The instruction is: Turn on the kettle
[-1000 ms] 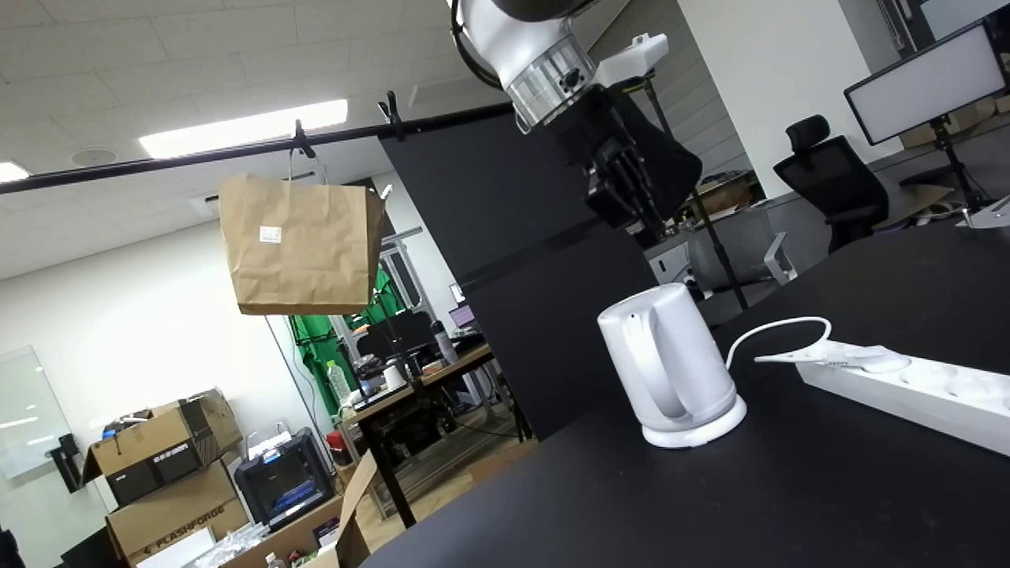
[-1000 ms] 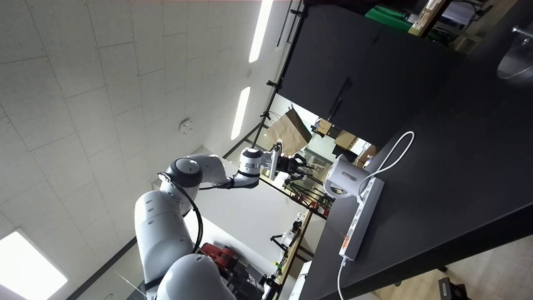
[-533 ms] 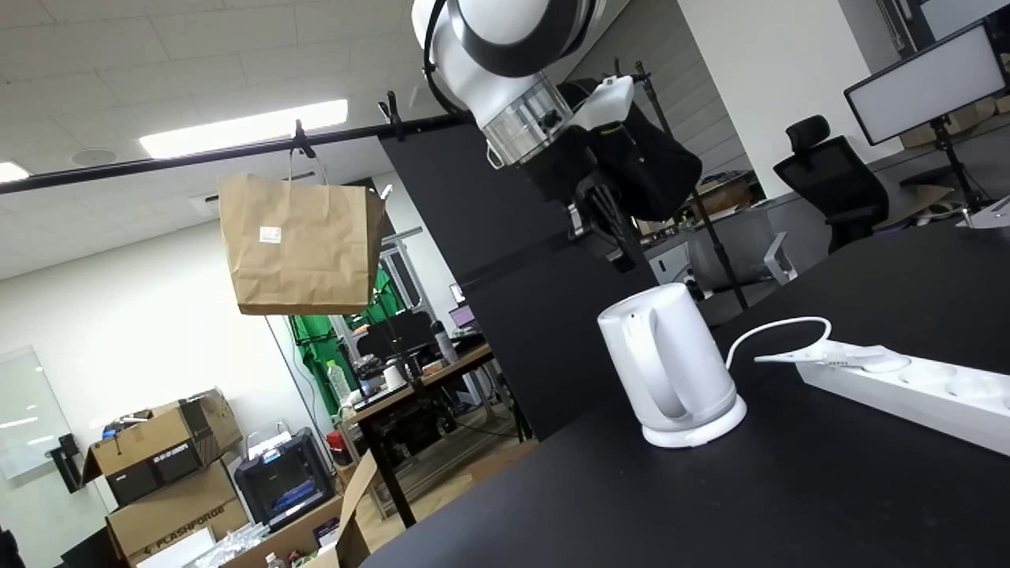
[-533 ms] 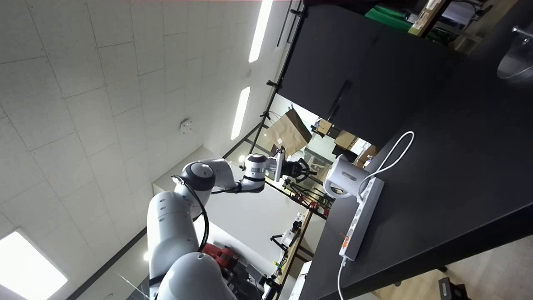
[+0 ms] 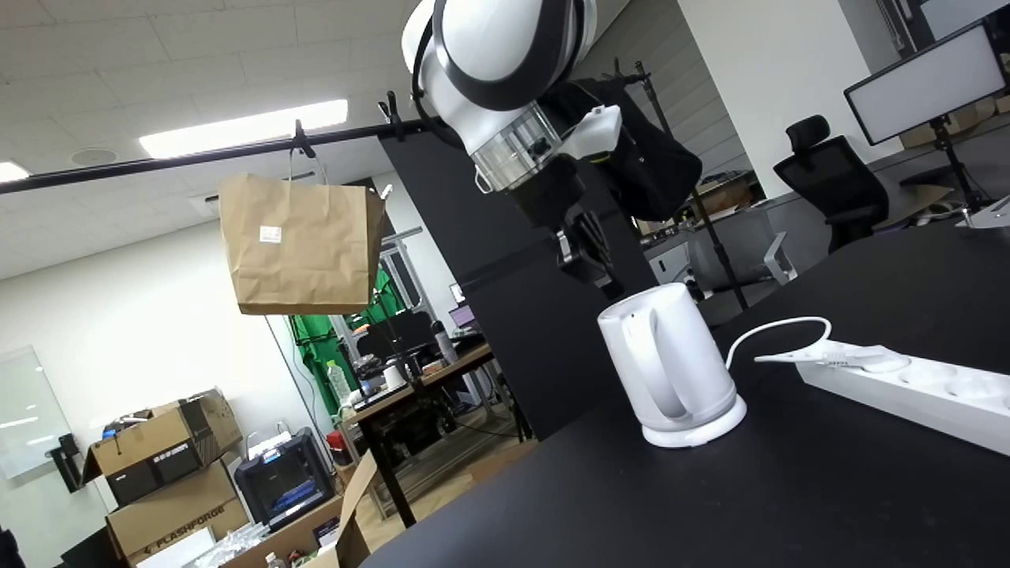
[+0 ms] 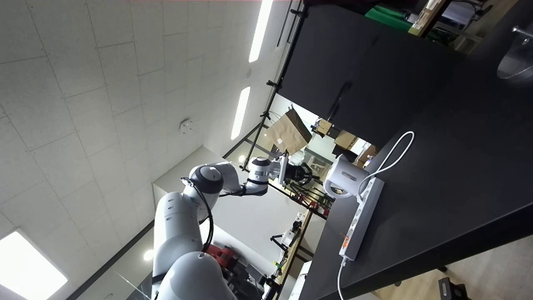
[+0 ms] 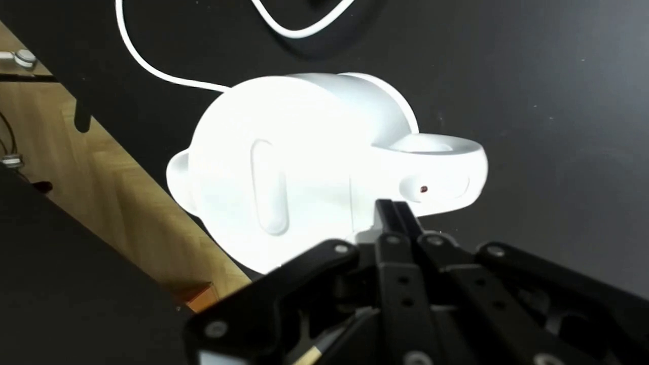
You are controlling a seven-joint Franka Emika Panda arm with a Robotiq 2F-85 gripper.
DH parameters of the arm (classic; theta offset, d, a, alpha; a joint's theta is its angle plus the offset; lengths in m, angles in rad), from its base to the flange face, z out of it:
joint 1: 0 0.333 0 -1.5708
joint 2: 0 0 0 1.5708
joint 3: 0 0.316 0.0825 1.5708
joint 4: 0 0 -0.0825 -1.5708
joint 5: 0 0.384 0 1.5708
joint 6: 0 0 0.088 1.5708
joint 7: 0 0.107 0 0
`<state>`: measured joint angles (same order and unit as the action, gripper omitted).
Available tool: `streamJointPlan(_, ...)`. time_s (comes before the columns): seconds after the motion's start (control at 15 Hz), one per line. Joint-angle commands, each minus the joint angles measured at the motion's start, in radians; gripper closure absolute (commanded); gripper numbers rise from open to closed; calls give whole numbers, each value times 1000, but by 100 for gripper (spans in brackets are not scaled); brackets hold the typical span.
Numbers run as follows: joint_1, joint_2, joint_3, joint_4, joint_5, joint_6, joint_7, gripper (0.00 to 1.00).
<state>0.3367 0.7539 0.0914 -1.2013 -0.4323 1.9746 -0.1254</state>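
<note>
The white kettle (image 5: 698, 355) stands upright on its round base on the black table, also seen in an exterior view (image 6: 349, 175). In the wrist view I look down on its lid (image 7: 314, 177), with the spout at left and the handle at right. A recessed switch with a small dark red dot (image 7: 424, 189) is on top of the handle. My gripper (image 7: 398, 207) is shut with its fingertips together and nothing between them. In both exterior views the fingertips (image 5: 611, 290) (image 6: 318, 179) are above the kettle, apart from it.
A white power strip (image 5: 907, 394) lies beside the kettle, with the kettle's white cord (image 6: 399, 146) plugged in and looping over the table. The table's edge (image 7: 147, 177) shows in the wrist view. A brown paper bag (image 5: 304, 244) hangs from a bar behind.
The arm has moved down toward the kettle, and the fingertips are now closer to its top. The fingers, apart earlier in an exterior view, look closer together now. The kettle has not moved.
</note>
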Motion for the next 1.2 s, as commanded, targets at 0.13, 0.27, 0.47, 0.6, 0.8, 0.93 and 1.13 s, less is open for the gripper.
streamJointPlan(0.13,8,57,0,87,52,-35,-25,100)
streamJointPlan(0.27,10,66,-2,98,63,-46,-24,100)
streamJointPlan(0.47,10,75,-3,114,77,-67,-25,100)
streamJointPlan(0.6,9,79,-4,121,82,-75,-25,100)
streamJointPlan(0.8,8,83,-4,128,91,-90,-23,100)
streamJointPlan(0.93,7,85,-4,132,97,-95,-23,100)
streamJointPlan(1.13,5,88,-5,136,100,-101,-21,100)
